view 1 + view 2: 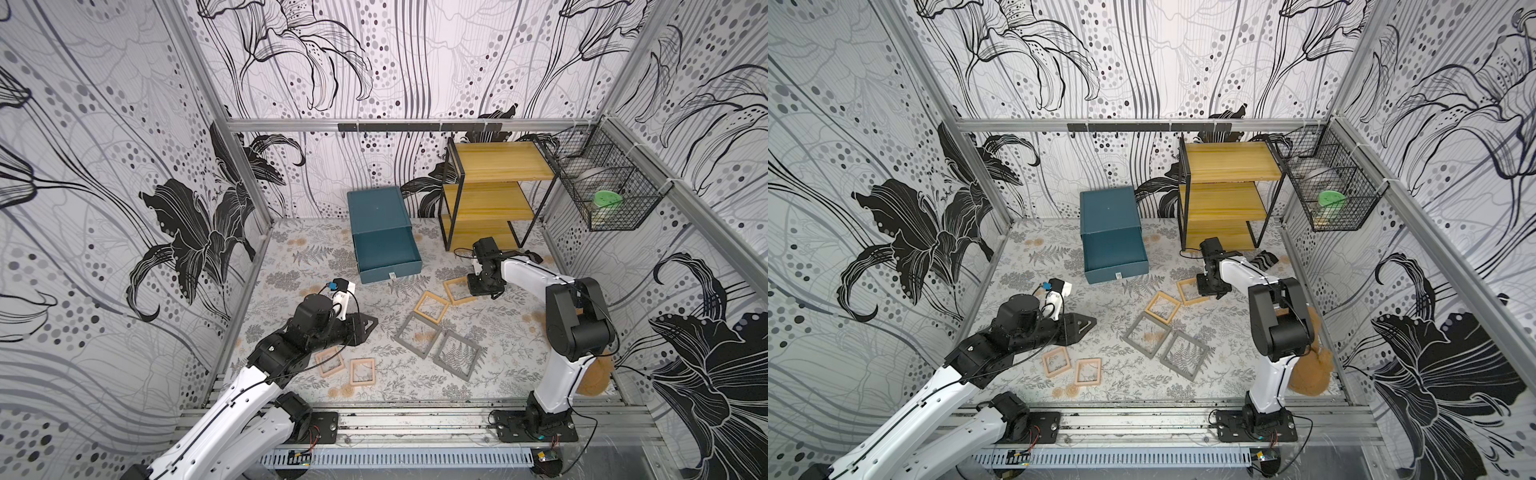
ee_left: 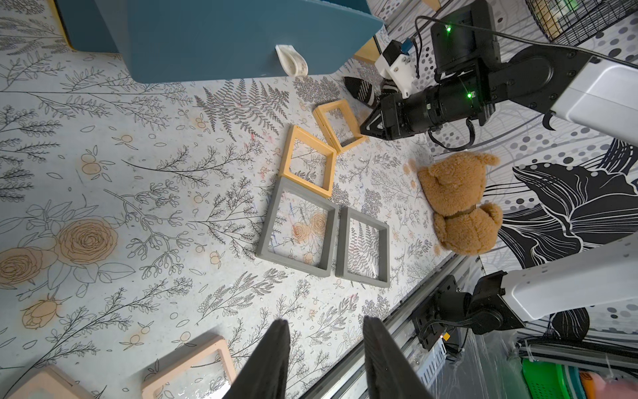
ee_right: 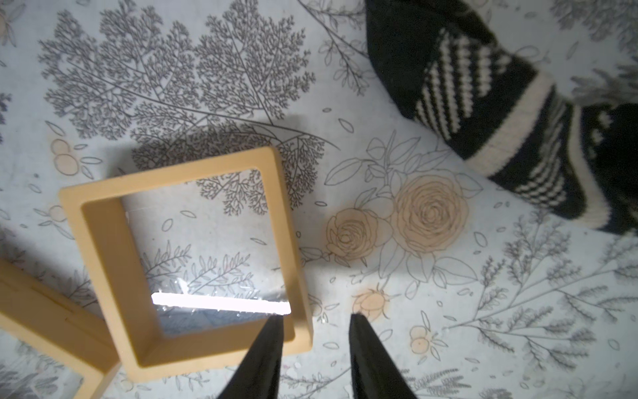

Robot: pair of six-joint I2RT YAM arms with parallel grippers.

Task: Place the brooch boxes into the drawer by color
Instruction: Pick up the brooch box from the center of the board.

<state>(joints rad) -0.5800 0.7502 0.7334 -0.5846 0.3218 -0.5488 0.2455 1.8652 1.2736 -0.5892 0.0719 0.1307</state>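
Right hand (image 3: pixel 312 319) stood over the worktop (image 3: pixel 500 293) with its fingers partly apart, astride one side wall of a yellow brooch box (image 3: pixel 117 276). One fingertip (image 3: pixel 272 328) lay over the clear centre, close against the wall's inner face. The other was outside the wall, with a strip of worktop showing between them, so nothing was gripped. That box met the second yellow box (image 1: pixel 431 306) at a corner, and a black-and-white striped sock (image 3: pixel 483 103) lay near by.

Left hand (image 2: pixel 324 321) held nothing, and open space showed between its parted fingers. It hung near the two pale pinkish-tan boxes (image 1: pixel 329 361) (image 1: pixel 362 372), which lay side by side close to the front edge.

The two larger grey boxes (image 1: pixel 417 334) (image 1: pixel 456 355) lay just beside each other between the yellow pair and the front edge, so all six boxes were on the worktop.

The teal-blue drawer chest (image 1: pixel 376 208) stood at the back, just beside a yellow-wood shelf (image 1: pixel 494 187). One drawer (image 1: pixel 384 253) was pulled out toward the boxes. Which level it was could not be told.

A brown teddy bear (image 2: pixel 455 203) lay near the right arm's base.
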